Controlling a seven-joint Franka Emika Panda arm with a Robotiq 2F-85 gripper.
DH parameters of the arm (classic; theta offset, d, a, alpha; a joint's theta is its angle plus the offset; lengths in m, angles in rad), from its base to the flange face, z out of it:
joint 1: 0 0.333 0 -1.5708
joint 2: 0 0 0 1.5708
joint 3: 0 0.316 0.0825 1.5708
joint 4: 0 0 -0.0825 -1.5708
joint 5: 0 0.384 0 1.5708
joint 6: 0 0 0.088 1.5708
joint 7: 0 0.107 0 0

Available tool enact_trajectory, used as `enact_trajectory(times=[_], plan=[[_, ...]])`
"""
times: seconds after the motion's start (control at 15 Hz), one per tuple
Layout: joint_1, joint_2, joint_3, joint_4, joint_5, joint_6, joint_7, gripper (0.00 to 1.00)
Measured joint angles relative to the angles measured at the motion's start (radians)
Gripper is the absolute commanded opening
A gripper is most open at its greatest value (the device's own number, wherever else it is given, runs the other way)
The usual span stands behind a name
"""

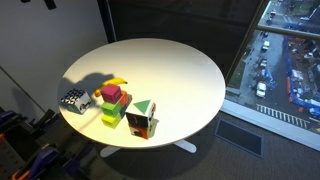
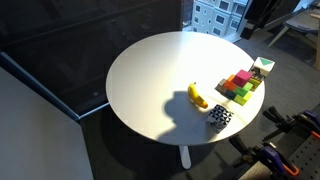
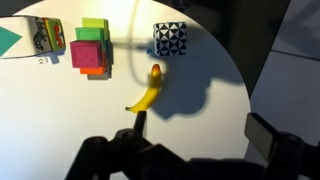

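In the wrist view my gripper (image 3: 200, 130) is open and empty, high above a round white table (image 3: 200, 70). Its left finger points toward the tip of a yellow banana (image 3: 150, 90) lying below. Beyond the banana are a black-and-white patterned cube (image 3: 170, 40), a stack of pink, green and yellow blocks (image 3: 91, 47) and a box with a green triangle (image 3: 30, 38). Both exterior views show the banana (image 1: 117, 82) (image 2: 198, 96), the cube (image 1: 73, 100) (image 2: 220, 116), the blocks (image 1: 112, 103) (image 2: 239, 85) and the box (image 1: 141, 118) (image 2: 262, 67). The gripper's fingertips show at the top left edge of the first exterior view.
The table (image 1: 160, 70) stands on a white pedestal over dark carpet. The objects cluster near one edge of the table (image 2: 150, 70). Large windows (image 1: 285, 60) look down on a street. Dark equipment (image 2: 285, 145) stands beside the table.
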Motion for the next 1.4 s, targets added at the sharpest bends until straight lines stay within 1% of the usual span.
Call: enact_trajectory(times=[0.13, 0.33, 0.67, 0.87, 1.07, 1.4], plan=[[-0.004, 0.018, 0.005, 0.014, -0.013, 0.022, 0.005, 1.0], [-0.021, 0.054, 0.008, 0.041, -0.064, 0.065, 0.026, 1.0], [-0.079, 0.11, 0.002, 0.071, -0.144, 0.093, 0.056, 1.0], [-0.109, 0.133, -0.016, 0.079, -0.149, 0.09, 0.055, 1.0], [-0.124, 0.15, -0.038, 0.082, -0.149, 0.088, 0.05, 1.0], [-0.133, 0.19, -0.082, 0.082, -0.141, 0.094, -0.031, 1.0]])
